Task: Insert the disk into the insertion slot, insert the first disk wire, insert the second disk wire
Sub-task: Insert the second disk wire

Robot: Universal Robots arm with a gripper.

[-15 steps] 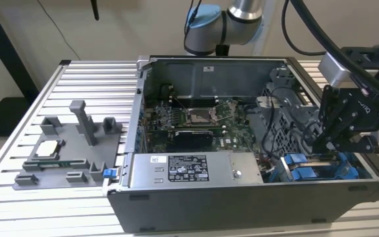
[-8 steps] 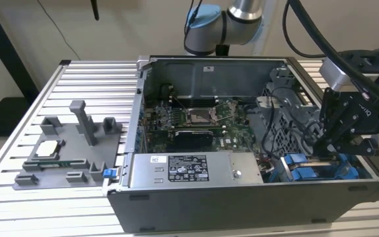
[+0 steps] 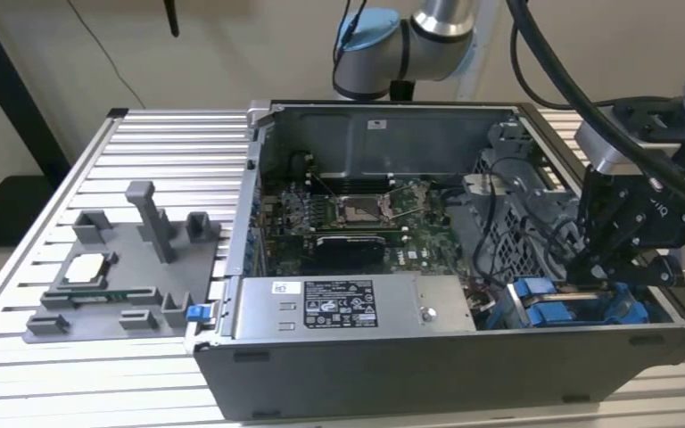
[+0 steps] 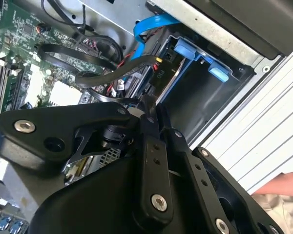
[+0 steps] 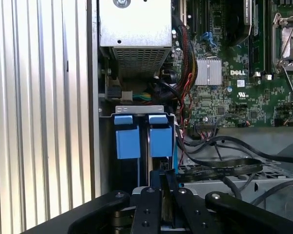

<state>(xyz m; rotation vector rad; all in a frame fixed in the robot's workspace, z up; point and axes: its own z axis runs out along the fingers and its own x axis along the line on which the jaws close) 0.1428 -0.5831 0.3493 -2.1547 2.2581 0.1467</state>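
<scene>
Disk [image 5: 154, 146]: silver edge between blue carrier tabs, seated upright in the insertion slot [image 5: 136, 111] at the case's corner. Gripper [image 5: 162, 187] directly over its end, fingers pressed together on something dark, indistinct.

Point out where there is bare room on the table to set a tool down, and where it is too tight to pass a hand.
Bare ribbed aluminium table lies behind the grey plastic fixture and in front of it. Crowded: the grey metal drive cage corner of the open computer case, where the black gripper sits among black cables and blue tabs.
</scene>
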